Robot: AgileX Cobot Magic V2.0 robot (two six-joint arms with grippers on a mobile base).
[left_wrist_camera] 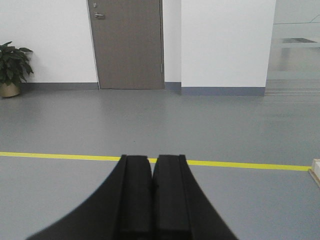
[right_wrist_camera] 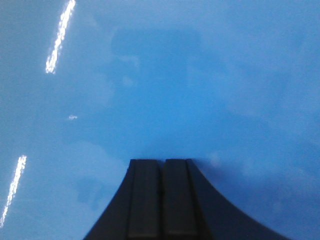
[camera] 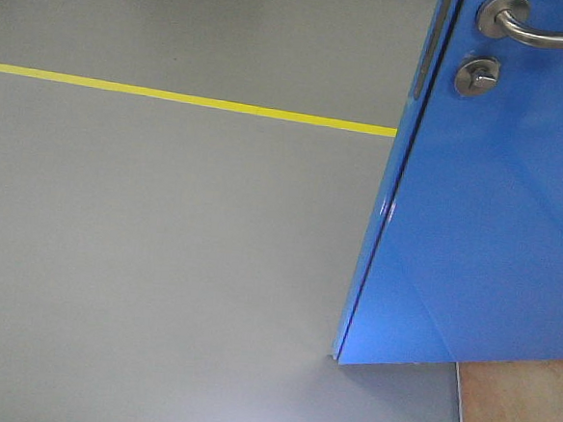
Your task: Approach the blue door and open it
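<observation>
The blue door (camera: 493, 226) fills the right side of the front view, a glossy panel swung at an angle with its free edge toward the middle. Its silver lever handle (camera: 545, 34) and round thumb-turn (camera: 476, 76) sit at the top right. In the right wrist view the blue door (right_wrist_camera: 160, 80) fills the whole frame; my right gripper (right_wrist_camera: 161, 161) is shut, its tips right at the panel, holding nothing. In the left wrist view my left gripper (left_wrist_camera: 152, 158) is shut and empty, pointing across open grey floor. Neither gripper shows in the front view.
A yellow floor line (camera: 188, 98) crosses the grey floor. A wooden board (camera: 519, 411) lies under the door's bottom edge. Ahead of the left gripper stand a grey-brown door (left_wrist_camera: 127, 45), a white wall, a potted plant (left_wrist_camera: 11, 67) and a pale edge (left_wrist_camera: 315, 170) at the right.
</observation>
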